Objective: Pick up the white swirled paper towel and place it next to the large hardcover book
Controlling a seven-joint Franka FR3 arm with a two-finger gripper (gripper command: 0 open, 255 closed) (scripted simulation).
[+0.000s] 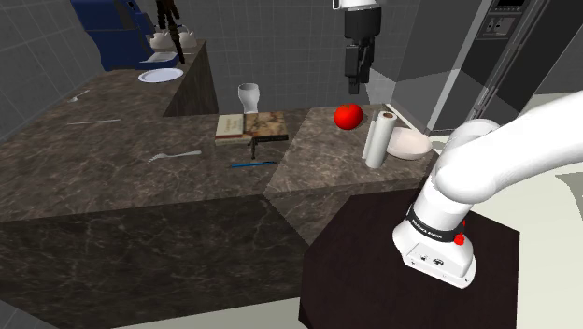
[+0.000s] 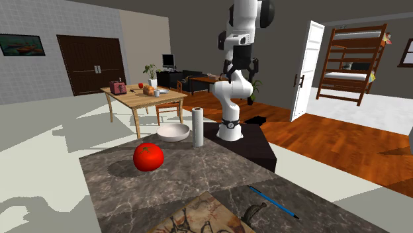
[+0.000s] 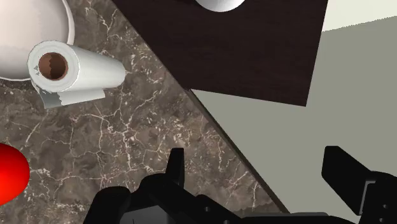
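Shoulder camera overlooks my dark veined stone counter (image 1: 112,178), the second faces me across it, the wrist looks down; all share the white paper-towel roll (image 1: 376,140).

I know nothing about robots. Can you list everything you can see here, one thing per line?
Paper towel roll: one, white, upright on the dark marbled counter, beside the bowl.
Bowl: one, white, near the stand.
Tomato: one, red, by the roll.
Book: one, brown patterned cover, flat mid-counter.
Pen: one, blue, near the book.
Goblet: one, white, behind the book.
Fork: one, white, to the shoulder view's left of the pen.
Plate: one, white, far counter.
Stand: one, dark box, against the counter.
Arm: one, white, on the stand.
Gripper: one, black, open, above the counter.
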